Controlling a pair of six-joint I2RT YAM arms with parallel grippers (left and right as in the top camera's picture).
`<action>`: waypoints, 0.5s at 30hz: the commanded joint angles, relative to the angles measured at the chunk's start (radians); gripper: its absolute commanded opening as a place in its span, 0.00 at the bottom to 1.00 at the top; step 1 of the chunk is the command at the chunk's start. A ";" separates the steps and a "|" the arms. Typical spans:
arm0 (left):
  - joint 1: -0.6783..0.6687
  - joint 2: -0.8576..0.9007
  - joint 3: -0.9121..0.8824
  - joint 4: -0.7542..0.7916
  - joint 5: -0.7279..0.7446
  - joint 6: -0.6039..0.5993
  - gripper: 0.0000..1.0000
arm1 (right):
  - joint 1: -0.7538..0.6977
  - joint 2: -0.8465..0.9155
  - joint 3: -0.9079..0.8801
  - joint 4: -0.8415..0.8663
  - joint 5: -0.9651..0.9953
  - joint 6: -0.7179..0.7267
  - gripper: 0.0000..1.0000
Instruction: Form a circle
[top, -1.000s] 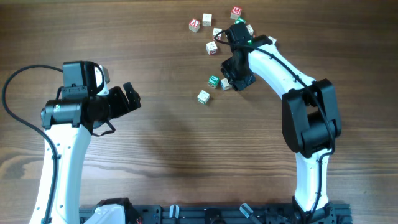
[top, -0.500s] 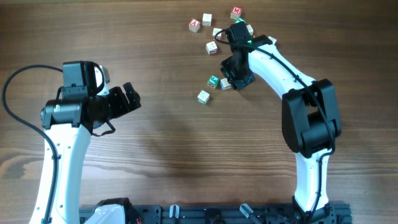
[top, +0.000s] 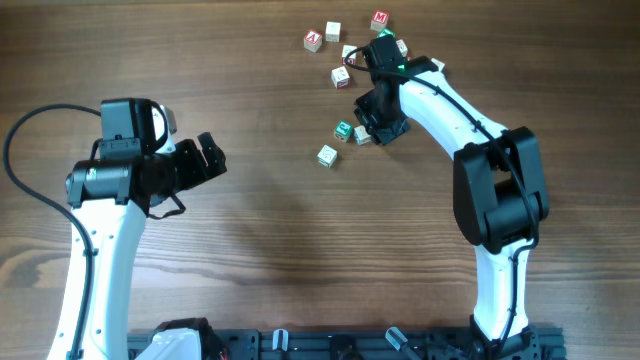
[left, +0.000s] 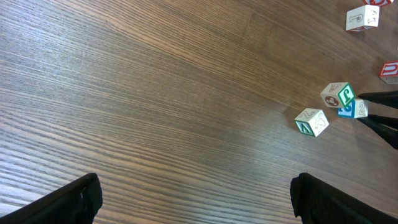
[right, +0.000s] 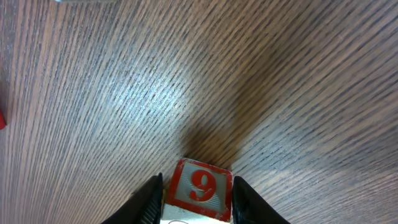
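Though its base is cropped, the right end effector (right: 196, 190) grips a red-9 cube (right: 200, 185).

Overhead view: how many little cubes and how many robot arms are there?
Cubes in the tight group: 3
Scattered cubes: 8, one half hidden by the right arm
Robot arms: 2
Total: 13

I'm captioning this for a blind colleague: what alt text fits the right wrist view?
The right hand grips a small wooden cube marked with a red 9 between its black fingers. Beyond it stretches the brown wood-grain table.
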 joint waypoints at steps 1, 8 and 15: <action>0.005 -0.013 -0.006 0.000 0.001 0.021 1.00 | 0.008 0.018 -0.003 0.006 -0.009 0.003 0.36; 0.005 -0.013 -0.006 0.000 0.001 0.021 1.00 | 0.008 0.018 -0.003 0.016 -0.007 -0.014 0.35; 0.005 -0.013 -0.006 0.000 0.001 0.021 1.00 | 0.007 0.018 -0.003 0.018 0.006 -0.014 0.35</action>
